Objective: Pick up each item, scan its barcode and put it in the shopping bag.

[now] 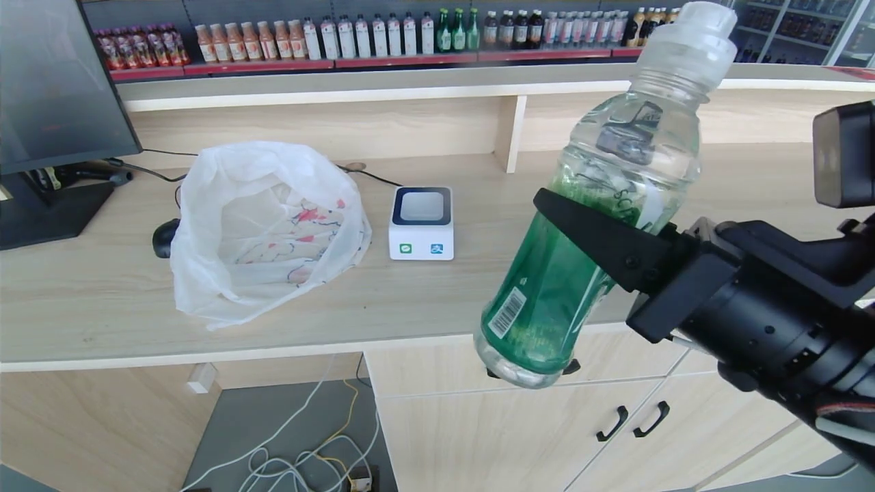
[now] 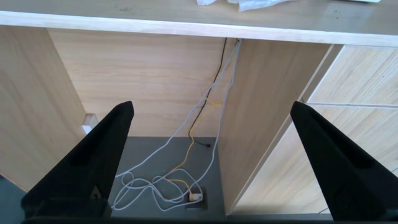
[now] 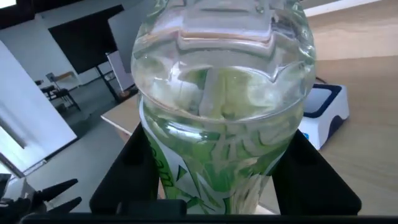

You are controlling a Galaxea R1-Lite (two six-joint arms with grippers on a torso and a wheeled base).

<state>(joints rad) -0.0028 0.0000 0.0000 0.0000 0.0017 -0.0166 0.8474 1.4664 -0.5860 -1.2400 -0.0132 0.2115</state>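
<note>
Your right arm [image 1: 772, 314] extends in from the right, wrist angled upward. Its gripper [image 1: 588, 232] is clamped across the middle of the bottle [image 1: 615, 157], with one black finger on each side. It holds the bottle tilted above the front edge of the desk [image 1: 102, 301], near the right end. Your left gripper [image 2: 214, 162] is held nearly level in front of the desk, at about the height of the desk top. Its fingers [image 2: 93, 168] are spread wide and point toward the space underneath.
</note>
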